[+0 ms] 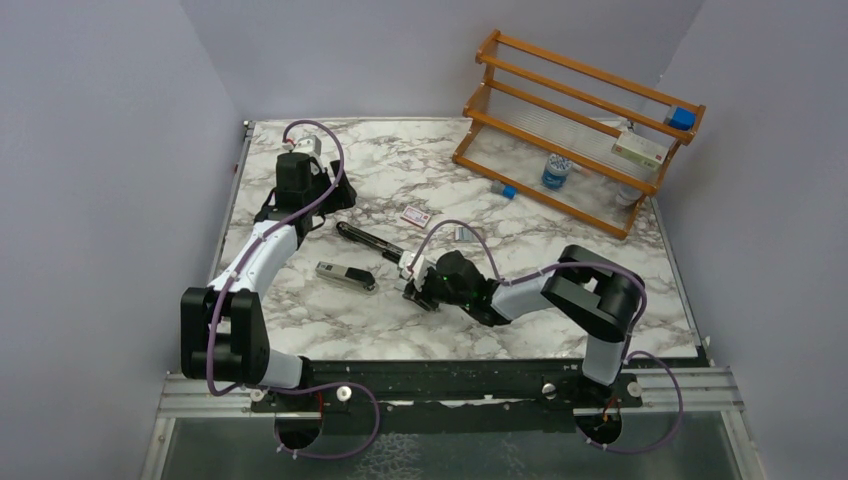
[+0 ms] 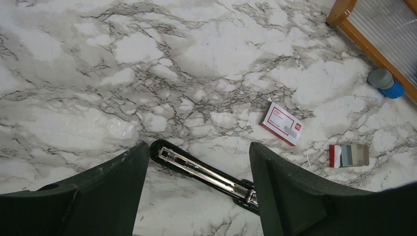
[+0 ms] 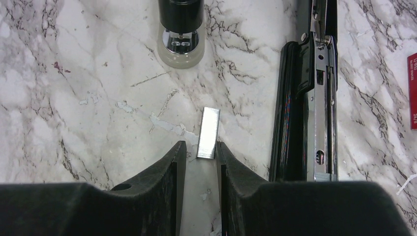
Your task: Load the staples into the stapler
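Marble tabletop [image 1: 620, 250], box [image 2: 281, 124] label unreadable; left gripper [image 2: 199, 147] wide apart, right gripper [image 3: 200, 145] narrowly apart around staple strip [image 3: 209, 130].

A robotics lab test cell: plain pale walls [image 1: 100, 150] box in a marble-patterned tabletop [image 1: 330, 320] on three sides. A cabled left arm [image 1: 255, 255] and right arm [image 1: 540, 285] are bolted to a metal rail [image 1: 450, 385] at 6 o'clock. The props are sparse (a stapler [image 1: 368, 238] mid-table, a wooden rack [image 1: 580, 110] at 1 o'clock).
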Controlling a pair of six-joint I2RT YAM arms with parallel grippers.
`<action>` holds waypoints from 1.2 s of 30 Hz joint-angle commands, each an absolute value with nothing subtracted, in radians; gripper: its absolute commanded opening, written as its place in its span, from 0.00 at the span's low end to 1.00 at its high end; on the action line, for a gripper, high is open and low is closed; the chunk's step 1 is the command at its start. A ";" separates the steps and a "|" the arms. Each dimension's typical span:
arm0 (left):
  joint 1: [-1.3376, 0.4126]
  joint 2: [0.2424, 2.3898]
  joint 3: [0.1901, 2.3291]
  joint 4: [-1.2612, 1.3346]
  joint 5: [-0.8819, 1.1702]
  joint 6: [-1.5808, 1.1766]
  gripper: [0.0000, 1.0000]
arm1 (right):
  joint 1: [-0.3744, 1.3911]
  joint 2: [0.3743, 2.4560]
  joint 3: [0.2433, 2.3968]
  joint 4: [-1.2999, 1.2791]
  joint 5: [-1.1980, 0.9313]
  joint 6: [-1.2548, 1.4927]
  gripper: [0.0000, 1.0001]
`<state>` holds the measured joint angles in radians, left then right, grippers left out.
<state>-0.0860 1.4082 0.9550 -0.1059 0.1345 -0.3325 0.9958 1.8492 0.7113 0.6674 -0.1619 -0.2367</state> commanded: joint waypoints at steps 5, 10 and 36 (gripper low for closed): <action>-0.079 1.413 0.962 -0.080 0.158 -0.333 0.78 | 0.999 1.947 0.638 0.659 -0.132 -0.230 0.28; -0.077 1.414 0.961 -0.078 0.162 -0.333 0.78 | 1.000 1.949 0.604 0.689 -0.135 -0.220 0.26; -0.074 1.417 0.962 -0.076 0.178 -0.333 0.78 | 1.000 2.000 0.623 0.694 -0.147 -0.181 0.33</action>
